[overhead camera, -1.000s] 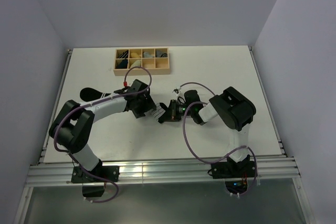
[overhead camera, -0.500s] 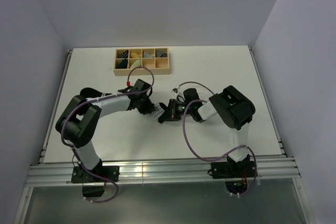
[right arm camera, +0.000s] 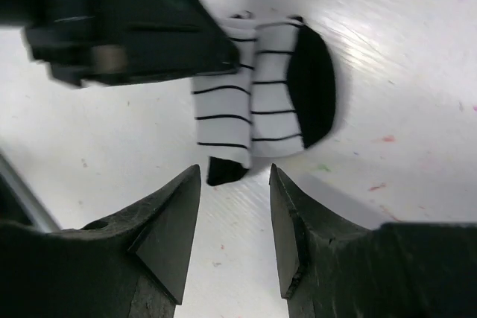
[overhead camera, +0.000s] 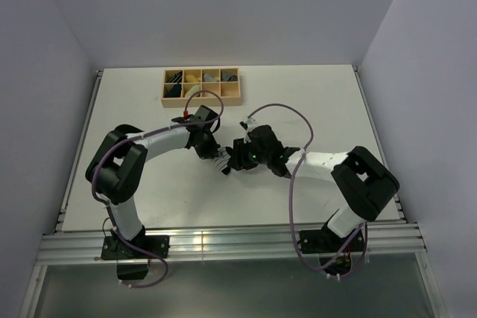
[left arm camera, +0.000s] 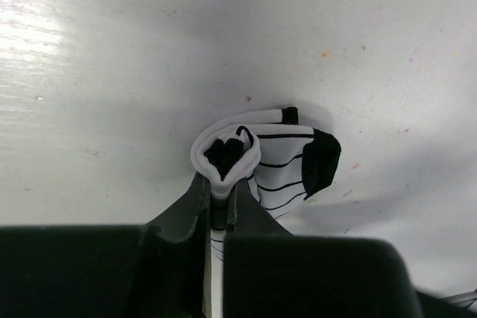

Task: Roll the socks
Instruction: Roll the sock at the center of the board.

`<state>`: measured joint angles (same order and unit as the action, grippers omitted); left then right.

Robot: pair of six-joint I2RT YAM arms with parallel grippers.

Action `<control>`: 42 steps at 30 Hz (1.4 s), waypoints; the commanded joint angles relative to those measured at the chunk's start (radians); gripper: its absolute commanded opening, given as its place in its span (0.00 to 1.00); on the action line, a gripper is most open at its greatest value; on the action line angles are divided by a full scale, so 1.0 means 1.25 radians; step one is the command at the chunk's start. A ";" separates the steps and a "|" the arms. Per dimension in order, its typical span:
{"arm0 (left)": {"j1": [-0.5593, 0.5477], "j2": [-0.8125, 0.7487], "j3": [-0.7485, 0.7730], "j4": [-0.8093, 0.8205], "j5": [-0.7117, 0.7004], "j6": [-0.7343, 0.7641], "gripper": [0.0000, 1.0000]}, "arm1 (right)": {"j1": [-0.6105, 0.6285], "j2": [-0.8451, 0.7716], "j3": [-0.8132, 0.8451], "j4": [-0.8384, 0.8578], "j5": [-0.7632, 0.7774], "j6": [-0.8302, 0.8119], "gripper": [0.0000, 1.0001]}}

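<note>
Bases sit at the near edge; both arms reach inward, elbows out, and meet mid table (overhead camera: 313,102). Left gripper (left arm camera: 220,202) is clamped on the rolled striped sock (left arm camera: 287,161), which lies at the table centre. Right gripper (right arm camera: 235,176) has jaws parted, just short of the roll, not touching. Wooden divider box (overhead camera: 201,100) sits by the far edge. White walls.

White black-striped sock (left arm camera: 277,156) loosely rolled, black fabric in roll's core.

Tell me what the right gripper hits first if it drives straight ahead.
The right gripper would probably meet the striped sock first, just beyond its open jaws; the left gripper pinches it.
</note>
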<state>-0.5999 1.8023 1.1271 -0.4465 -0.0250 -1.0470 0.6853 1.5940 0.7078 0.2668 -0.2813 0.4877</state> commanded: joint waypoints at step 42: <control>-0.027 -0.006 0.052 -0.109 -0.017 0.022 0.37 | 0.241 0.112 0.051 -0.034 0.323 -0.163 0.00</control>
<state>-0.6209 1.8435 1.2125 -0.5915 -0.0307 -1.0065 1.0420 1.7542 0.8303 0.2256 0.2893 0.2169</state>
